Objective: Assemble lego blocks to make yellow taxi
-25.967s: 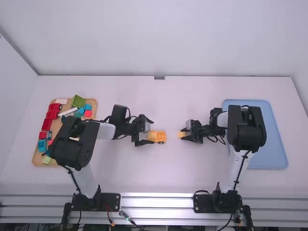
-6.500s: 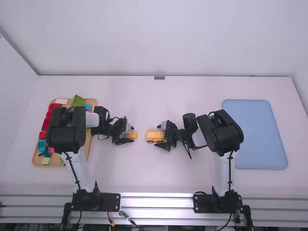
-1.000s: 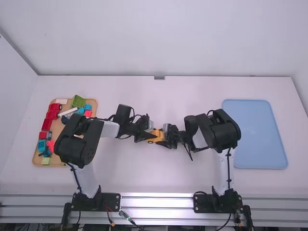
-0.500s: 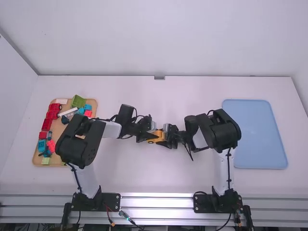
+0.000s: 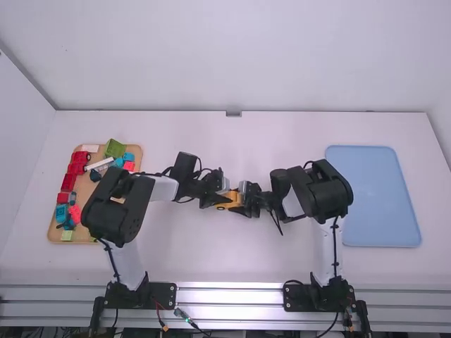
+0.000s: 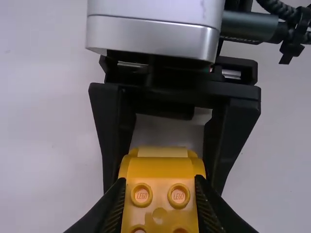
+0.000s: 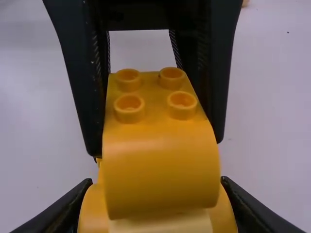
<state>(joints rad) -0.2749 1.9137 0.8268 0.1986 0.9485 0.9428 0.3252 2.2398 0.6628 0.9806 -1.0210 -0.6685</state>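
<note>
Taxi: a yellow toy vehicle [image 5: 232,198] near the middle of the desk [image 5: 211,257], between the two grippers.
Curved block: bright yellow-orange [image 7: 160,170], smooth and glossy, with one rounded end.
Studs: round and raised [image 7: 129,108], four of them in two rows, the same yellow as their block.
Lower part: yellow too [image 7: 92,208], bulging out past both sides of the curved block.
Pale piece: creamy yellow [image 7: 163,223], at the curved block's rounded end, lighter than everything around it.
Left gripper: its fingers [image 5: 224,198] are closed on the sides of the curved block.
Right gripper: its fingers [image 5: 240,199] are closed on the lower part.
Wooden tray: tan [image 5: 53,230], on the left, with red, blue and green blocks.
Blue tray: flat and pale [image 5: 380,204], on the right.
</note>
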